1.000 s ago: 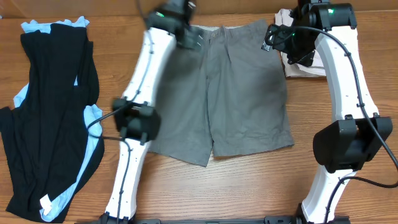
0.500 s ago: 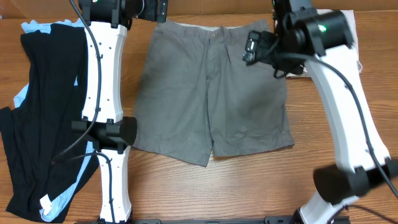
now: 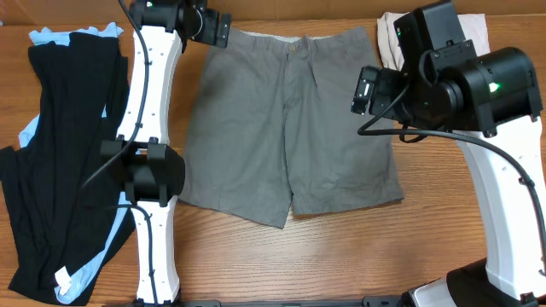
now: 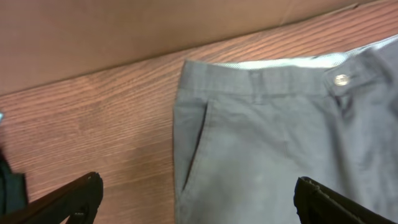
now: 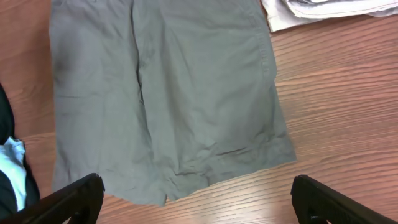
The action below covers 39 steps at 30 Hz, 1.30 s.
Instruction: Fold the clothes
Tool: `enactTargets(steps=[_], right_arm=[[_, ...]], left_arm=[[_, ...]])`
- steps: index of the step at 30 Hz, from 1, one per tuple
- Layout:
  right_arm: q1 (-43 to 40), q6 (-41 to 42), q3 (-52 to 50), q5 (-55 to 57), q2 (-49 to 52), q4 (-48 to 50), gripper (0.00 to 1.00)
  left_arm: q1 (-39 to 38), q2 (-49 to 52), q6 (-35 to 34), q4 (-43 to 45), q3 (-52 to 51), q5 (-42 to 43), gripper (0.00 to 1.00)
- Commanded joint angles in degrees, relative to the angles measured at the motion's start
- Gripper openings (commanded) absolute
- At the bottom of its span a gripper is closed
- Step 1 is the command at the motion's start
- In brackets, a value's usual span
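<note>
- Medium-grey woven cotton shorts point(image 3: 290, 128) lie flat dead centre, waistband point(image 3: 290, 38) at twelve o'clock.
- Left gripper point(image 4: 199, 193), fingers spread, hovers at the eleven o'clock waistband corner; a shallow pinch could lift only one layer.
- Right gripper point(image 5: 198, 186), also spread and empty, hangs at three o'clock; drifting to one o'clock risks snagging the folded pale beige shorts point(image 3: 388, 38).
</note>
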Motion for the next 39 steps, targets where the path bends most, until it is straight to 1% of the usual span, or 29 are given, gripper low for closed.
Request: enactTargets(steps=[1,6,11,16,21,25,27,28,29,31,32,34,36,39], right_arm=[[0.0,-1.0,-1.6,0.7,-1.6,0.3,1.00],[0.0,-1.0,-5.5,1.1,-1.6,2.1,1.00],[0.0,-1.0,-10.6,1.1,-1.6,5.6,1.00],[0.0,-1.0,-15.1,1.1,-1.6,9.7,1.00],[0.0,-1.0,-17.2,1.1,-1.5,12.5,1.00],[-0.1,-1.0,-17.2,1.1,-1.5,13.0,1.00],[-0.2,-1.0,-17.2,1.1,-1.5,13.4,1.00],[-0.2,-1.0,-17.2,1.1,-1.5,13.6,1.00],[-0.2,-1.0,-17.2,1.1,-1.5,13.7,1.00],[-0.2,-1.0,-17.2,1.0,-1.5,13.7,1.00],[-0.2,-1.0,-17.2,1.0,-1.5,13.8,1.00],[-0.2,-1.0,-17.2,1.0,-1.5,13.8,1.00],[-0.2,-1.0,-17.2,1.0,-1.5,14.0,1.00],[-0.2,-1.0,-17.2,1.0,-1.5,14.5,1.00]], left_arm=[[1.2,3.6,1.7,1.6,-0.7,1.4,1.00],[1.3,7.6,3.6,4.0,-0.7,2.6,1.00],[1.2,11.3,3.6,5.3,-0.7,3.0,1.00],[1.2,13.8,3.6,5.8,-0.7,5.2,1.00],[1.0,15.7,3.6,5.0,-0.7,5.8,0.89],[1.0,17.6,2.1,4.4,-0.7,5.8,0.84],[1.0,18.3,2.0,3.8,-0.7,5.8,0.73],[1.0,18.4,1.6,2.9,-0.7,5.3,0.48],[1.1,18.4,0.4,2.4,-0.7,4.3,0.35],[1.3,18.4,-2.8,1.3,-0.7,1.5,0.22],[1.5,18.4,-4.8,0.5,-0.7,-0.3,0.17],[2.0,18.4,-8.6,-1.8,-0.7,-3.4,0.10],[2.8,18.4,-10.8,-4.6,-0.7,-5.7,0.09],[4.5,18.4,-13.2,-11.0,-0.7,-9.5,0.09]])
